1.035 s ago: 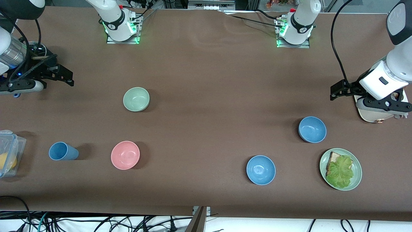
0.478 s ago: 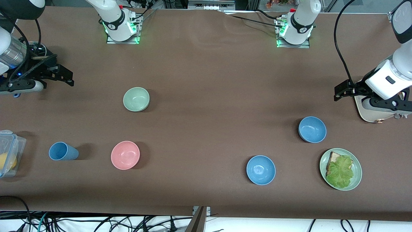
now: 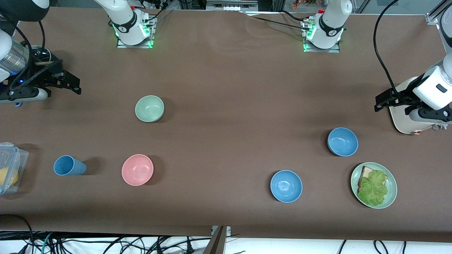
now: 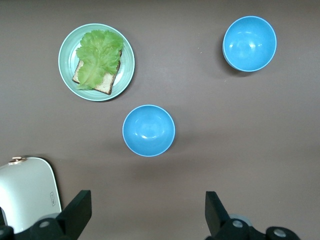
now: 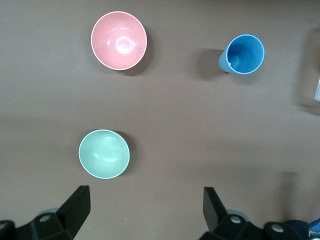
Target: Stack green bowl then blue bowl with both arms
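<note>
Two blue bowls are sitting toward our left arm's end of the worktop, so let's go near to far. Closest to the front camera is one blue bowl, just beside the green plate with bread and lettuce. A bit farther from the camera is the other blue bowl, and that one looks like the easier pick for us since it's lying nearer our left claw.

Toward the right arm's end, the pink bowl and the blue cup are sitting nearest the camera, with a clear lidded box at the worktop's edge. The green bowl is farther from the camera than the pink one, upright and untouched, well apart from everything else.

The bit that matters: the green bowl is lying between our right claw and the middle of the worktop, toward the centre from the claw, so we're guessing the right arm takes it first. Bowls are round, so no long axis to fuss over.

Both claws are hanging spread wide and holding nothing. The right one is hovering over the worktop's end, the left one over a white flat thing at its end. Nothing's stacked yet.
</note>
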Motion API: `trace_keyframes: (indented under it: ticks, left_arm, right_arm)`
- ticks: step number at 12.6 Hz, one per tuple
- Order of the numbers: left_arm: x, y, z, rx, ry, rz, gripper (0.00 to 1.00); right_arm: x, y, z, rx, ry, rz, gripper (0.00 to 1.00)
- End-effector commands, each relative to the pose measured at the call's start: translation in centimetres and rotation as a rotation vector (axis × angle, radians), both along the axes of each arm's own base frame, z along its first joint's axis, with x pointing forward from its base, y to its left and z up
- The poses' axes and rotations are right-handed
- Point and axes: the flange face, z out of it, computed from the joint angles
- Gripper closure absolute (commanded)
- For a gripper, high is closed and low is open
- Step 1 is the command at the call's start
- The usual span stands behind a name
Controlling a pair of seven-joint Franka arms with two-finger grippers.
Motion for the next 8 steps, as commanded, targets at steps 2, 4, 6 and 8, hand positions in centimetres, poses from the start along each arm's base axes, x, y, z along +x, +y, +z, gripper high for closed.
trace_keyframes:
  ticks: [2, 4, 6, 8]
  left_arm:
    - [0.0, -0.2, 0.7, 0.012, -0.001, -0.004, 0.00]
    - [-0.1, 0.4, 0.8, 0.013, 0.002, -0.002, 0.00]
    - [-0.4, 1.0, 0.7, 0.015, 0.030, 0.009, 0.00]
    - [-0.5, 0.5, 0.6, 0.012, 0.033, 0.000, 0.00]
  right_arm:
    - [0.0, 0.0, 0.6, 0.000, -0.001, -0.010, 0.00]
    - [0.3, 0.2, 0.0, 0.000, 0.003, 0.000, 0.00]
    - [1.8, 0.9, -3.9, -0.003, 0.073, 0.023, 0.00]
    - [2.9, 1.4, -8.2, 0.010, 0.159, 0.023, 0.00]
